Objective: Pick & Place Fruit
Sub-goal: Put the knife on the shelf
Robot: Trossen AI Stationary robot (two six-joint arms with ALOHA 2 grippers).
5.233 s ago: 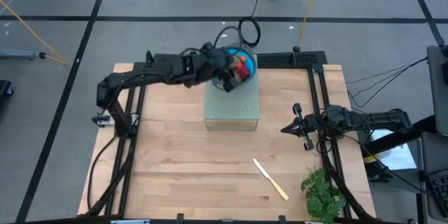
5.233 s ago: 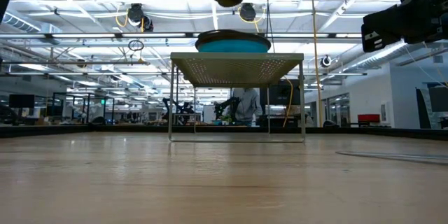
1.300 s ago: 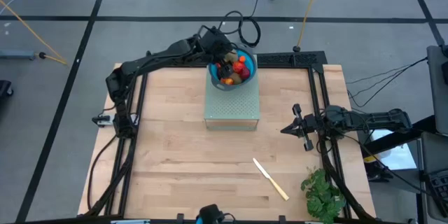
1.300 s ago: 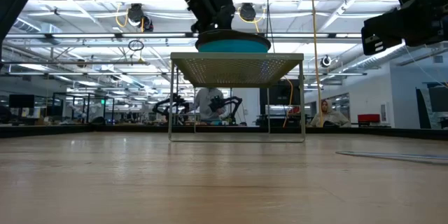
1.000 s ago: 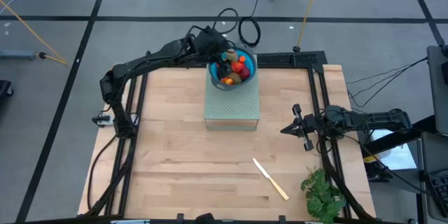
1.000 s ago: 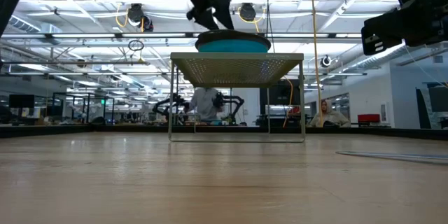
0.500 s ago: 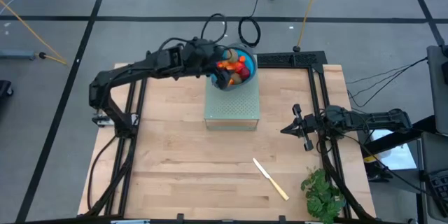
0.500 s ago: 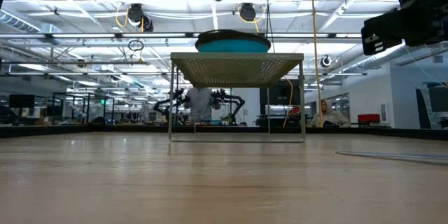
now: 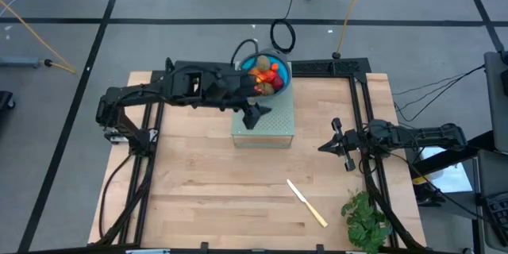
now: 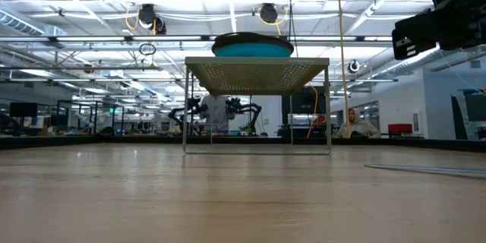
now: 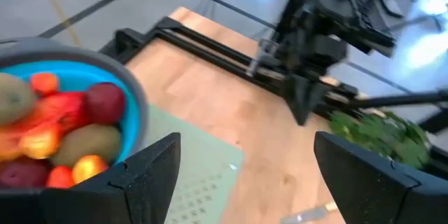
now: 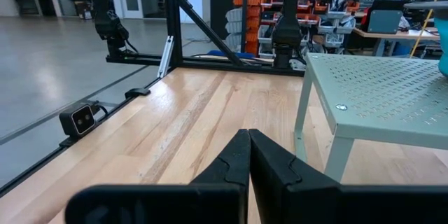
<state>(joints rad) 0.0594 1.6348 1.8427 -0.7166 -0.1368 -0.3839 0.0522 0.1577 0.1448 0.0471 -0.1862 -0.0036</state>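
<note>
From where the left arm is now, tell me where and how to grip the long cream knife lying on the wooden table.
Grip the long cream knife from straight above, across its narrow width near the middle. It lies flat and diagonal on the wooden table, so the open left gripper would likely need turning square to its length.

Heaped together in a blue bowl (image 9: pixel 279 70) atop a pale green perforated stand (image 9: pixel 264 125) at the far middle of the desk (image 9: pixel 198 182): toy fruit (image 9: pixel 267 77), all touching. Brown-green kiwi-like ovals (image 11: pixel 87 142) lying on their sides, one at the bowl's edge. A dark red ball (image 11: pixel 105 102) resting against a larger red-orange oval (image 11: pixel 61 108). Small orange-red bits (image 11: pixel 44 82) scattered among them, one yellow-and-red piece (image 11: pixel 86 167) beside the lower kiwi. From table height, hidden behind the bowl's rim
</note>
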